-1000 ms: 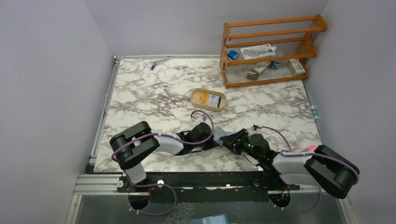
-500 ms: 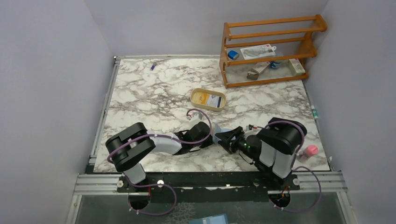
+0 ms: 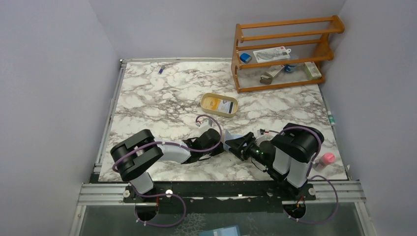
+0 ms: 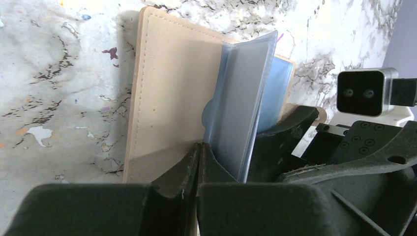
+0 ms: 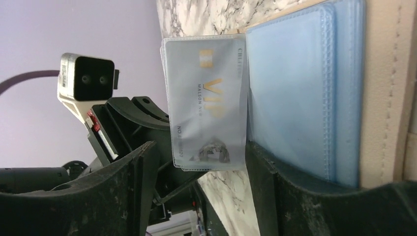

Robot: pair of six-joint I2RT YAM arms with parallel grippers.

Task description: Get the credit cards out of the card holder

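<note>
Low in the frame's centre, the left gripper [image 3: 223, 146] and right gripper [image 3: 239, 146] meet tip to tip over a pale scrap, probably the card holder [image 3: 235, 137]. Above them an oval tray [image 3: 221, 96] holds a yellow-orange card [image 3: 212, 103]. A wooden rack [image 3: 287, 22] stands at upper right.

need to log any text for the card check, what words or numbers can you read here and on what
"VIP": gold letters on the bluish-white credit card inside a clear sleeve of the card holder.
Smaller print lines on that card: only partly readable, one starts with "NO".
Labels on packets in the wooden rack: too small to read.
</note>
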